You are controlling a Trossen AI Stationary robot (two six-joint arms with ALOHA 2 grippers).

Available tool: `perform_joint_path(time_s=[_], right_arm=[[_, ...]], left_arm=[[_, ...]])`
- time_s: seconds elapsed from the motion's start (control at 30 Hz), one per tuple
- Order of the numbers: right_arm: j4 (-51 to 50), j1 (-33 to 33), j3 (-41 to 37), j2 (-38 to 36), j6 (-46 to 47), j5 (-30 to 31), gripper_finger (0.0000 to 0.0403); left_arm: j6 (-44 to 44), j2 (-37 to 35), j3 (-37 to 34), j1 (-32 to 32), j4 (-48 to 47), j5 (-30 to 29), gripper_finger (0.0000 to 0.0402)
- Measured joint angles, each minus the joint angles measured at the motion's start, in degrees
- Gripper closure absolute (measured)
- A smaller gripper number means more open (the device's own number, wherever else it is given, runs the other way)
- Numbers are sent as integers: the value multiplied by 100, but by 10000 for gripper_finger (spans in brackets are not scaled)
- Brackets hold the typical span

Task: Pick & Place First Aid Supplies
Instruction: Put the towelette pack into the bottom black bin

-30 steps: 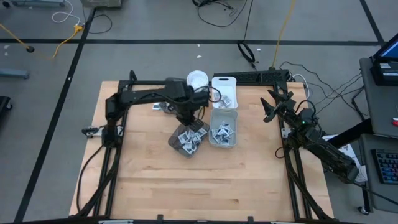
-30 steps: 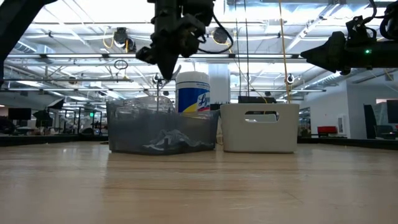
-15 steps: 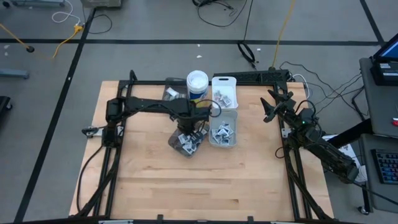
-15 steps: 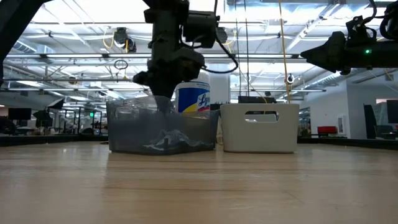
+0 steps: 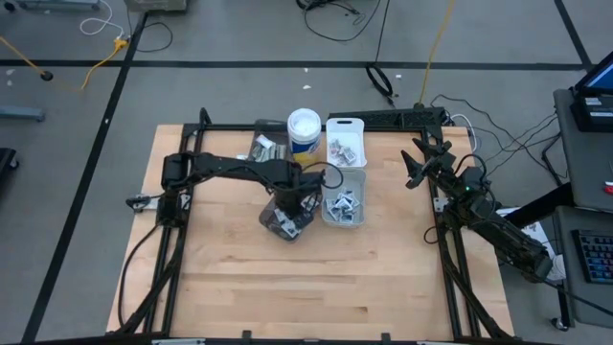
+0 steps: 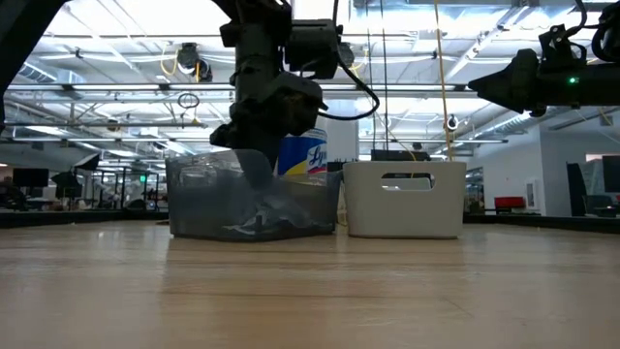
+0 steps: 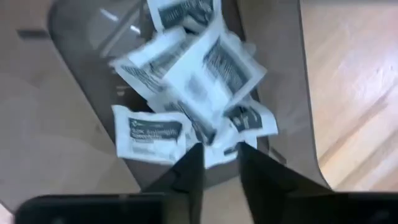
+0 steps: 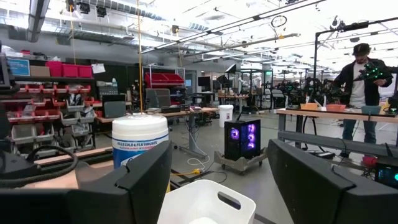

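Note:
White square packets with dark print (image 7: pixel 199 74) lie heaped in a smoky bin (image 5: pixel 285 217). More packets fill the clear bin (image 5: pixel 343 203) and the white bin (image 5: pixel 346 144) beside it. My left gripper (image 5: pixel 293 203) reaches down into the smoky bin (image 6: pixel 252 206). In the left wrist view it is open (image 7: pixel 219 152), its tips just over the near edge of the heap. My right gripper (image 5: pixel 414 165) waits open (image 8: pixel 217 152), raised at the table's right edge. My left gripper comes from above, pointing down into the smoky bin. Its fingertips (image 7: pixel 194 155) stand on either side of the lower edge of a packet (image 7: pixel 217 146) in the heap. Whether they touch it, I cannot tell.
A wipes canister (image 5: pixel 304 128) stands behind the smoky bin, left of the white bin (image 6: pixel 404 199). A small clear container (image 5: pixel 263 146) sits near the table's far edge. Bare wood (image 5: pixel 306 278) stretches across the near half of the table.
My left gripper has moved toward the table's near edge and come down from above the smoky bin's rim into the bin, among the packets. The right arm has kept still.

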Motion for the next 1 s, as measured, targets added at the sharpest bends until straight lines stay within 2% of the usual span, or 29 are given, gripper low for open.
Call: perform_joint_path(time_s=[0.27, 0.47, 0.67, 0.87, 1.0], right_arm=[[0, 0, 0, -2, 0, 0, 140], [-2, -1, -2, -1, 1, 1, 140], [-2, -1, 0, 0, 2, 1, 140], [-2, 0, 0, 0, 0, 0, 140], [0, 0, 0, 0, 2, 2, 140]], left_arm=[[215, 0, 0, 31, -9, 322, 154], [471, -308, 2, 255, -125, 388, 84], [408, -788, 7, 673, -240, 365, 58], [758, -1262, 7, 1126, -577, 361, 66], [1319, -1539, 7, 1381, -919, 361, 76]])
